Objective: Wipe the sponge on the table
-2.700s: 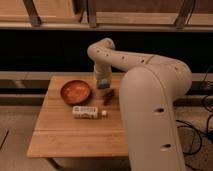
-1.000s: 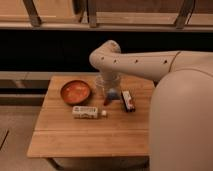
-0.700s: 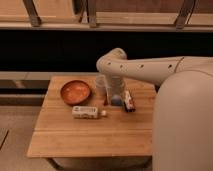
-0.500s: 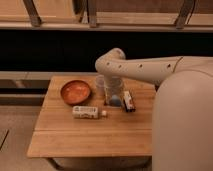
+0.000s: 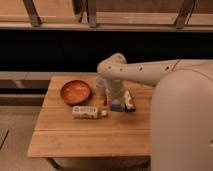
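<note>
My claw (image 5: 116, 101) is up over the table (image 5: 90, 136), clamped together on the sponge (image 5: 117, 106). The sponge is held above the planks, right of the white bottle (image 5: 86, 112), near the orange bowl (image 5: 75, 92).

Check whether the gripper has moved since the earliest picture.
Yes. The gripper, shut on the sponge, has gone rightward and nearer the front edge of the table, judged against the bowl, which has stayed put.
</note>
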